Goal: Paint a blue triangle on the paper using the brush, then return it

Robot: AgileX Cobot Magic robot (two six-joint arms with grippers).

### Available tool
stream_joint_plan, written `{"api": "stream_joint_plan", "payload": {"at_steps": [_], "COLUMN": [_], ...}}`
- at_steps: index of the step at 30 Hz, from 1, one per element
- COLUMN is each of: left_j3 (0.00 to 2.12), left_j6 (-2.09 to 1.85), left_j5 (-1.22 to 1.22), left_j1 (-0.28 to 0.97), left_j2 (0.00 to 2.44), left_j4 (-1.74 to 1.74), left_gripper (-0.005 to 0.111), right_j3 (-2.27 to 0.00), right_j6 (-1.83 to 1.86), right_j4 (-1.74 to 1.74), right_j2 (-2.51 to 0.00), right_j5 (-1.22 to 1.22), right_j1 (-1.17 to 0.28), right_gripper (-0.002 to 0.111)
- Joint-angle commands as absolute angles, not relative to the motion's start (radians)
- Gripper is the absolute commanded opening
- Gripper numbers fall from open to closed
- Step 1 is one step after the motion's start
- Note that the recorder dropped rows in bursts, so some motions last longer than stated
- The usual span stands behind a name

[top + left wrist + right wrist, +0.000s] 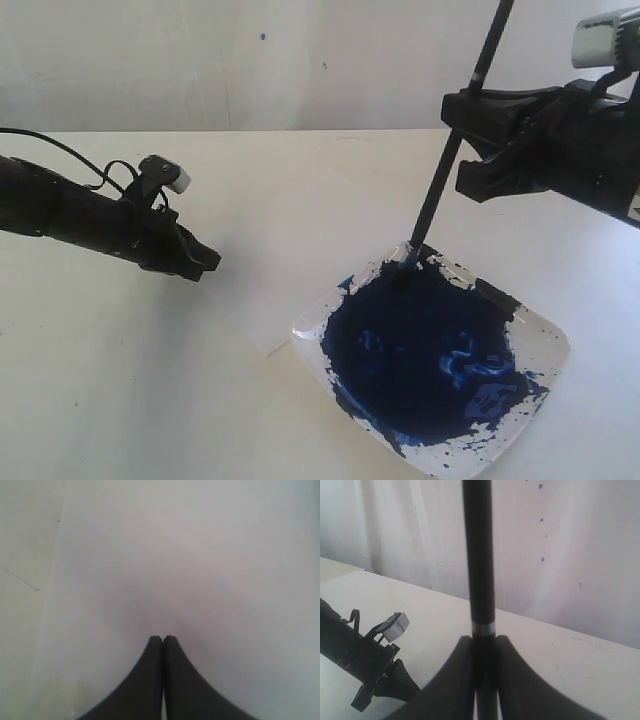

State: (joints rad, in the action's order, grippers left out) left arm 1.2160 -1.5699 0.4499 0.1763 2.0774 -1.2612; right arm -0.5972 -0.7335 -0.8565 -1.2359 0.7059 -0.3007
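Brush (432,210) tip in blue-filled dish (548,345), clamped by right pincer (462,140), left pincer (205,262) closed empty over paper (265,225)

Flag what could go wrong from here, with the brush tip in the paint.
1. The brush tip is in a thick paint pool; overloaded bristles could drip before reaching the paper.
2. The right hand grips the tilted handle midway; pressing down might let it slip or shove the dish.

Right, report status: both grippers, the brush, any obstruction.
Right gripper shut on brush, tip in paint dish. Left gripper shut, empty, over blank paper. Nothing blocking.
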Motion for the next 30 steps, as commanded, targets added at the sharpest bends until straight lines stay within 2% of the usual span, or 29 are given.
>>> {"api": "stream_joint_plan", "payload": {"at_steps": [1,30], "left_j3": [1.217,1.217], "left_j6": [-1.573,-1.574], "left_j5": [0.463,0.458], "left_j1": [0.175,0.175], "left_j2": [2.072,2.084], "left_j4": [-1.270,-1.252], "left_gripper": [0.000,0.000], "right_j3": [-0.607,-0.607], "right_j6": [-0.706,-0.652], "right_j4": [-0.829,-0.746], "right_j2": [-1.240,-1.242], "right_j5": [0.724,0.773], "right_j1": [-0.302,-0.302], "right_gripper": [0.000,0.000]}}
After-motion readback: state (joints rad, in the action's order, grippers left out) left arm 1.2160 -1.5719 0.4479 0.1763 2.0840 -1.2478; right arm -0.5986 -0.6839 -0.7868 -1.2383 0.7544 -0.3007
